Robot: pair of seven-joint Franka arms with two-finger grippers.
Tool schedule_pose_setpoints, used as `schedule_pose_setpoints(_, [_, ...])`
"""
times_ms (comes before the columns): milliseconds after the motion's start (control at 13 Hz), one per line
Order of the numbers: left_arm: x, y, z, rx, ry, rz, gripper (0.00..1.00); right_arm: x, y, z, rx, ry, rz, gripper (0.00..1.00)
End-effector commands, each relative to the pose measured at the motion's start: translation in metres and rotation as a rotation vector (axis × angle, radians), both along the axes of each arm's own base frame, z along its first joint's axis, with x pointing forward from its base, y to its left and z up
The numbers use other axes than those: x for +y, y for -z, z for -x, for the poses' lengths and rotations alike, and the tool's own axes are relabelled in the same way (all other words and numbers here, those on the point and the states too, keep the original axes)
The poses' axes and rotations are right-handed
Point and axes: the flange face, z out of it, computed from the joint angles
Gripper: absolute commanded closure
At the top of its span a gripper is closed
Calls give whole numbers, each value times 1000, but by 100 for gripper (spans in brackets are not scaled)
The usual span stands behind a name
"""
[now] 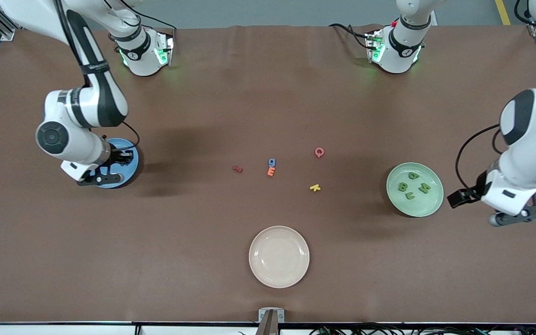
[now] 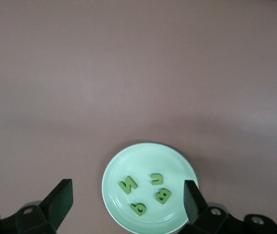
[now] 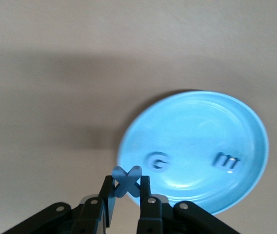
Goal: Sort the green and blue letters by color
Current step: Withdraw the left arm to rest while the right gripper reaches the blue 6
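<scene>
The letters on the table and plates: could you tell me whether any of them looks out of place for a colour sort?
One does: a blue letter lies on the bare table just above an orange letter, not on the blue plate. The four green letters sit in the green plate.

White arms, black joints, cables
</scene>
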Motion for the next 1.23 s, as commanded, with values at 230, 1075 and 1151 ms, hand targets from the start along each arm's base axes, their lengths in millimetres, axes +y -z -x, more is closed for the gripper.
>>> schedule_pose_setpoints(230, [-39,-114,15,-51,52,6,0,-38,4,18,9,-20,-22,0])
schedule_pose_setpoints(1075, [7,-183,98,89,120,57,0,282,-33,35,-95,335,-39,0])
schedule_pose_setpoints(1151, [14,-180,106,91,107,88,0,319,-29,39,-105,373,-29,0])
